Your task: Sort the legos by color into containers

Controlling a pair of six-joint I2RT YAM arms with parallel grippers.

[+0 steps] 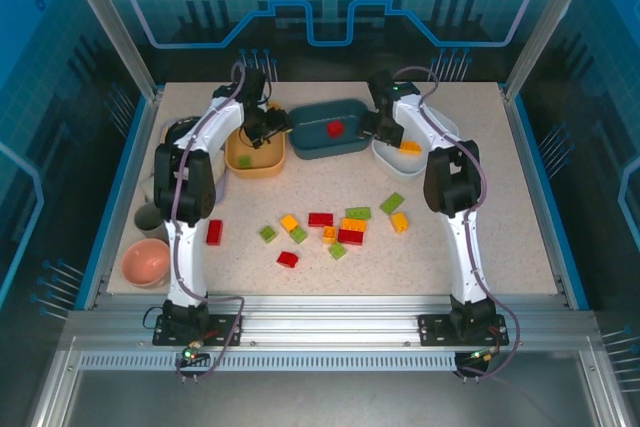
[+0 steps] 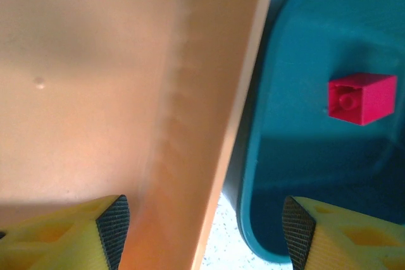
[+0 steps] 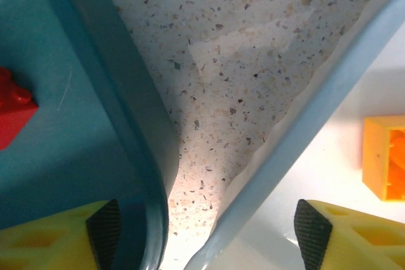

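1. Plastic bricks, small and hard, are the cargo: a loose scatter of red, lime green and orange legos (image 1: 340, 227) lies mid-table toward the near edge of the speckled table (image 1: 500, 217). One lone red brick (image 1: 214, 232) sits apart toward the left edge.
2. Three tubs stand in a row near the far edge:
   - a yellow-orange rounded tub (image 1: 256, 171) holding a green brick (image 1: 245, 161);
   - a dark teal rounded tub (image 1: 305, 145) holding a red cube brick (image 2: 361, 97);
   - a white squarish tub (image 1: 385, 159) holding an orange brick (image 3: 384, 158).
3. The left gripper (image 2: 205, 226) hangs with its claw spread and pinching nothing, over the seam where the yellow-orange tub's wall meets the teal tub's rim.
4. The right gripper (image 3: 205, 229) is likewise spread and empty, astride the strip of table between the teal and white tubs.
5. Handling, as a judgement: each brick should be light, stiff and smooth-sided. It will not crush, but it may skid or twist out of a shallow pinch.
6. The best hold is across two flat opposite side walls, fingers low, not on the studs.
7. Several bricks in the scatter lie just beside one another, so outliers look easiest to take first.
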